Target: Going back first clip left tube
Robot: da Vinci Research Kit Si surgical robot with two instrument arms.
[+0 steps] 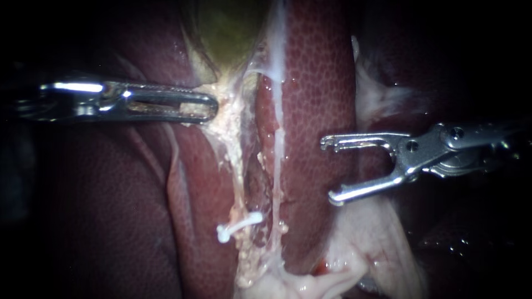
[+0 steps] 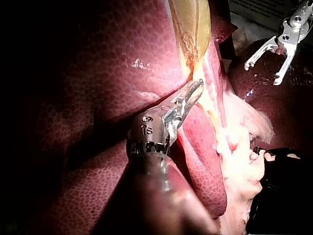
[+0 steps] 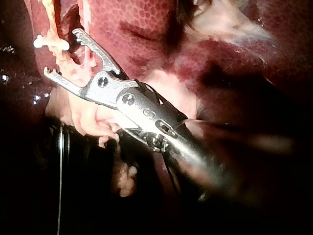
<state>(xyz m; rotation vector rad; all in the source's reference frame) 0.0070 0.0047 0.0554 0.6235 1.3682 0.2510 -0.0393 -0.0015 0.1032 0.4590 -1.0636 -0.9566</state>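
Observation:
A white clip (image 1: 239, 224) sits across the pale left tube (image 1: 239, 171), low in the endoscope view. My right instrument (image 1: 328, 170) is to the right of both tubes, over the liver (image 1: 316, 83). Its jaws are wide open with nothing between them, well apart from the clip. My left instrument (image 1: 208, 106) is shut on pale tissue just under the yellow-green gallbladder (image 1: 227, 27). The right wrist view has the open right instrument (image 3: 61, 53) a short way from the clip (image 3: 49, 44). In the left wrist view my left instrument (image 2: 195, 88) grips tissue below the gallbladder (image 2: 190, 24).
The thin whitish right tube (image 1: 278, 166) runs beside the left one. Pale fatty tissue (image 1: 360, 243) spreads at the lower right. Dark liver lobes (image 1: 111, 210) fill the left side. My right instrument (image 2: 268, 63) shows open far ahead in the left wrist view.

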